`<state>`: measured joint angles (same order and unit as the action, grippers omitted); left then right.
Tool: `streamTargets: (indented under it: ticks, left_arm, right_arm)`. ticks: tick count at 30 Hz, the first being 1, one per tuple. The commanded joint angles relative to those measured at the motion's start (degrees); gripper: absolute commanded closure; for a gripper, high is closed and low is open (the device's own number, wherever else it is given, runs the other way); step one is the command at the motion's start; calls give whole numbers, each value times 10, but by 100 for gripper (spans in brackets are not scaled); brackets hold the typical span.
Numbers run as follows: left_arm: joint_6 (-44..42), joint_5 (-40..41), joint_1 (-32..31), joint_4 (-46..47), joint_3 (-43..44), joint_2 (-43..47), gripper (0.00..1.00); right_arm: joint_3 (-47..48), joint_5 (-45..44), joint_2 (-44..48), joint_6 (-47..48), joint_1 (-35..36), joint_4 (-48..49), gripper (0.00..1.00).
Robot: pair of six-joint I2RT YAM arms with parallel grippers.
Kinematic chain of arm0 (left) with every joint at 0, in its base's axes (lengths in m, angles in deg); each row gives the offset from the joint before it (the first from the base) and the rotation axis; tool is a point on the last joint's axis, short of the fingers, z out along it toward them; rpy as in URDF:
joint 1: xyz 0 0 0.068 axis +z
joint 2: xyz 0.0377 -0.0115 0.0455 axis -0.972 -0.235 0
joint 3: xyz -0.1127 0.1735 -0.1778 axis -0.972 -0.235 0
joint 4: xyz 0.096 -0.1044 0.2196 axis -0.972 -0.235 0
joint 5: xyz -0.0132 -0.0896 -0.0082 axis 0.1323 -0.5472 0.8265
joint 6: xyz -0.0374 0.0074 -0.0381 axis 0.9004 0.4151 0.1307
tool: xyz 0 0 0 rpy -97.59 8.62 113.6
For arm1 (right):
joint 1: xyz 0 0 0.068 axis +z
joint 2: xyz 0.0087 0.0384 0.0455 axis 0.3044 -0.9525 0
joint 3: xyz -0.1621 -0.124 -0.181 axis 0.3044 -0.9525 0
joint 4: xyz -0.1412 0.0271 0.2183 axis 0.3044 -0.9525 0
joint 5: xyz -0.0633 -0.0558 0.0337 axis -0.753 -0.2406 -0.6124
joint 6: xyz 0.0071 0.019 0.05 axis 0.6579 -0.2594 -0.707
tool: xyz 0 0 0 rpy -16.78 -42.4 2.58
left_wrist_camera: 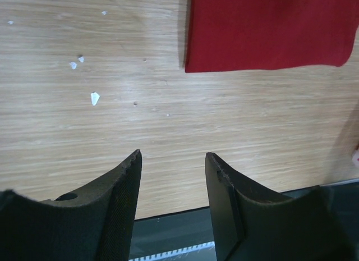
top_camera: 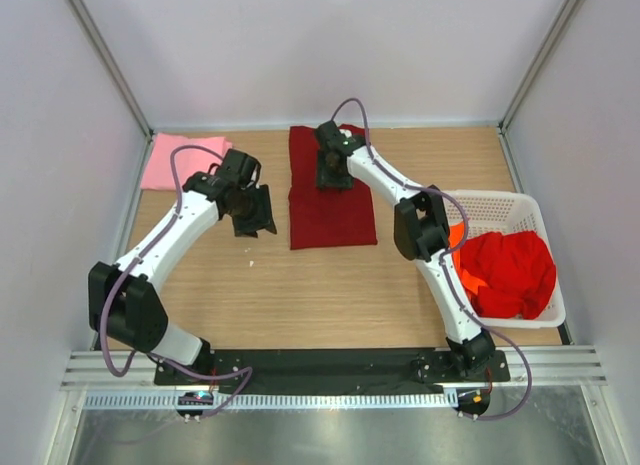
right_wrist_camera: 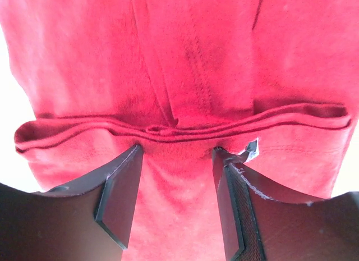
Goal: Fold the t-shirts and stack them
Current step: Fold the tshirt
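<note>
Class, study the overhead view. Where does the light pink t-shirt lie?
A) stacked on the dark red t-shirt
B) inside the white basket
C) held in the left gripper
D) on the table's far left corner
D: the light pink t-shirt lies flat at the far left of the table, apart from the dark red t-shirt in the middle and the white basket on the right.

no readable text, labels, or numbers
</note>
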<state>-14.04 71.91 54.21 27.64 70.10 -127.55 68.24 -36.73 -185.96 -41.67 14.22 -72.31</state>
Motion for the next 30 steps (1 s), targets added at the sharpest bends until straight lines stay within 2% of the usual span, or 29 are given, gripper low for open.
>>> streamTargets:
  ticks: [1,3,7,11,12,14,18,23,27,30]
  left_arm:
    - [-13,-33,0,86,-8,-4,50]
    - [-10,-35,1,109,2,-20,51]
    - [-9,-51,1,186,46,-79,52]
    - [3,-89,2,212,123,-169,58]
    - [11,-105,2,218,135,-201,59]
    - [19,-121,2,237,164,-233,62]
    - [34,-137,0,239,186,-274,63]
    - [-1,-93,-30,219,165,-263,59]
    - [-8,-40,-46,203,138,-278,60]
    - [-10,9,-50,148,143,-304,61]
  right_arm:
    - [66,-7,-16,13,-26,6,40]
    - [90,20,-10,4,-32,-9,40]
    - [63,43,51,12,-36,-27,36]
    - [-46,87,123,12,-50,-21,34]
    - [-70,139,137,7,-57,-15,34]
    - [-134,172,170,8,-63,1,34]
    - [-218,172,208,17,-62,6,35]
    - [-281,145,226,35,-57,-4,34]
    - [-320,140,222,42,-50,10,34]
    - [-341,132,217,49,-43,19,34]
